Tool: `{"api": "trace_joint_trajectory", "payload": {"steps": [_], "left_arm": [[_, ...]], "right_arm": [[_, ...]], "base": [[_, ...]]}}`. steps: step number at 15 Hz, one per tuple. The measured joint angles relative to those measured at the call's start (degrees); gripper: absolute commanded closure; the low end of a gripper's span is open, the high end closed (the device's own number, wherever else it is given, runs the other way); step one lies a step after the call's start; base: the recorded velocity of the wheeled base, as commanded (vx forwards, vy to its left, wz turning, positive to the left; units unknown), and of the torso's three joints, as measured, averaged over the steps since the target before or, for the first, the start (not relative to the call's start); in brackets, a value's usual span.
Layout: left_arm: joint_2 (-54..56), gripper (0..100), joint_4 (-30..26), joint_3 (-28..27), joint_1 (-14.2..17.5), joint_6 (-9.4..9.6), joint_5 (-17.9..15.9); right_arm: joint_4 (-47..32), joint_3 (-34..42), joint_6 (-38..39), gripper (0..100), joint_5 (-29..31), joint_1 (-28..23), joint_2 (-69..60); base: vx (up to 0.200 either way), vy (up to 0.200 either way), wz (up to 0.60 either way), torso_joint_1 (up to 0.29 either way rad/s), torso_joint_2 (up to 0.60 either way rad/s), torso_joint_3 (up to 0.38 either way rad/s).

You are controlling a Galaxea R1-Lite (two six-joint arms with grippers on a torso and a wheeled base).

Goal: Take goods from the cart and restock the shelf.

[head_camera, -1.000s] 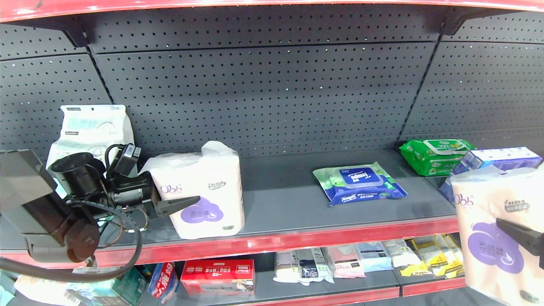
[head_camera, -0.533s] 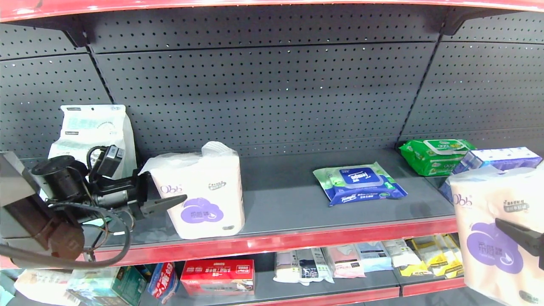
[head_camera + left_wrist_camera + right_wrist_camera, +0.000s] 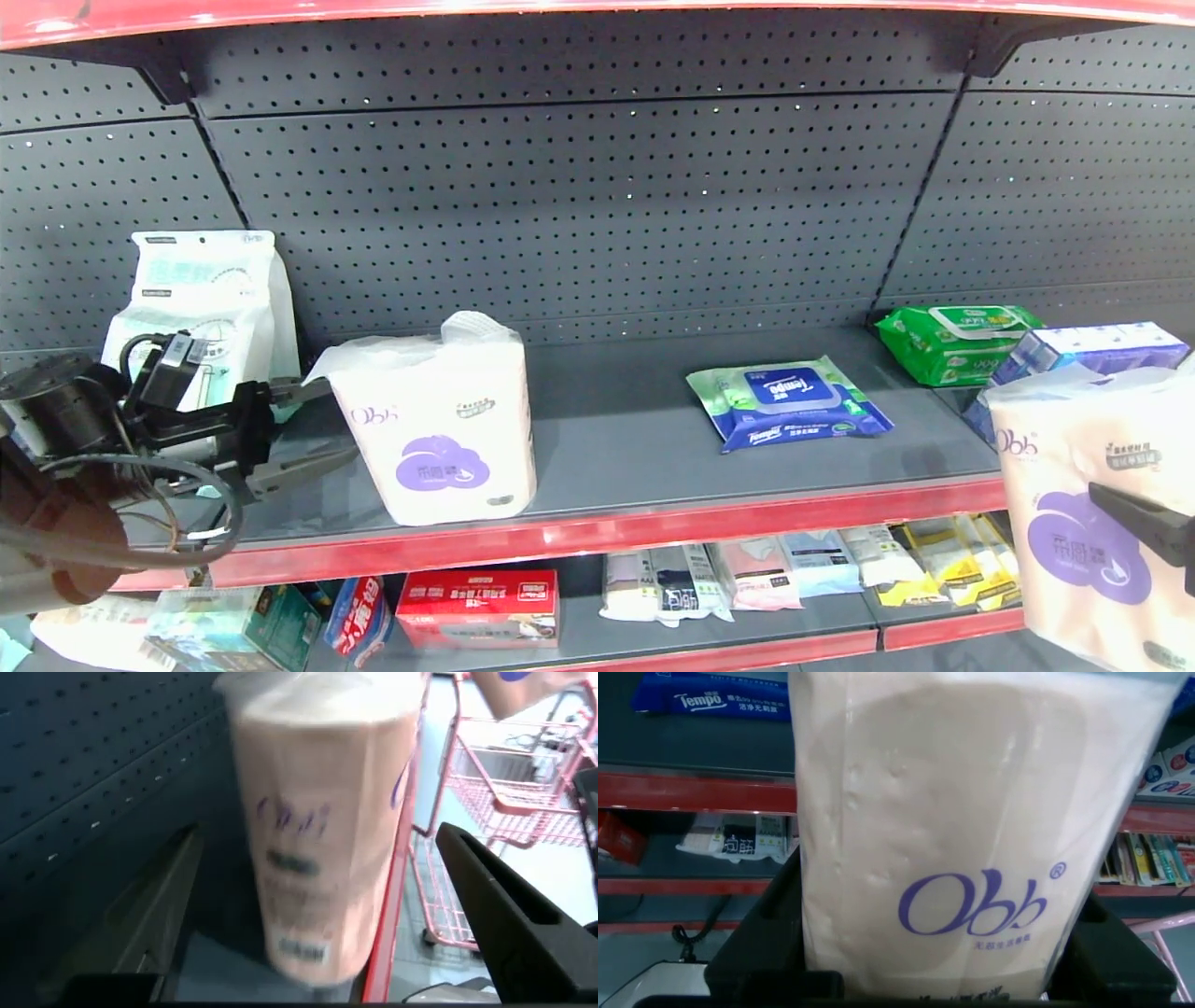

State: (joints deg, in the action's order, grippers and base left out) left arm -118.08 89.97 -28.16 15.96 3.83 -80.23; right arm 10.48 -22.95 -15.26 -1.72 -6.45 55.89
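one toilet paper pack stands on the shelf, my left gripper wide open just beside it; my right gripper clamps a second pack below the shelf's right end, yet to be shelved.

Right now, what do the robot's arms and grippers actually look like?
The left gripper has two long, tapered dark grey fingers on a black cylindrical wrist, with looping black cables and a small white-labelled box mounted on it. The right gripper has similar dark fingers.
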Motion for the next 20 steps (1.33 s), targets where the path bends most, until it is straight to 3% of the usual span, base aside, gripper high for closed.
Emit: {"api": "trace_joint_trajectory", "payload": {"steps": [5, 10, 15, 18, 19, 20], "left_arm": [[0.20, 0, -0.02, 1.71, 5.60, 3.72, 0.11], [2.58, 0, -0.05, 4.00, 9.20, 3.83, 8.05], [9.97, 0, -0.05, 13.36, 15.71, 3.15, 13.63], [13.12, 0, -0.06, 17.19, 19.08, 3.01, 25.82], [13.89, 0, -0.05, 18.49, 19.85, 2.84, 32.28], [14.69, 0, -0.06, 20.31, 20.37, 2.27, 36.33]], "right_arm": [[0.05, 0.11, -0.74, 100, -0.05, 0.01, -0.11], [0.10, -0.22, -0.79, 100, -0.05, 0.04, -0.33], [0.11, -0.05, -0.74, 100, -0.39, 0.04, -0.72], [0.32, -0.72, -1.01, 100, -0.49, 0.39, -0.91], [0.44, -0.85, -1.05, 100, -0.55, 0.50, -1.18], [0.44, -0.85, -1.10, 100, -0.55, 0.55, -1.51]], "base": [[0.000, 0.000, 0.00, 0.000, 0.00, 0.000], [0.000, 0.000, 0.00, 0.000, 0.00, 0.000], [0.000, 0.000, 0.00, 0.000, 0.00, 0.000], [0.000, 0.000, 0.00, 0.000, 0.00, 0.000], [0.000, 0.000, 0.00, 0.000, 0.00, 0.000], [0.000, 0.000, 0.00, 0.000, 0.00, 0.000]]}}
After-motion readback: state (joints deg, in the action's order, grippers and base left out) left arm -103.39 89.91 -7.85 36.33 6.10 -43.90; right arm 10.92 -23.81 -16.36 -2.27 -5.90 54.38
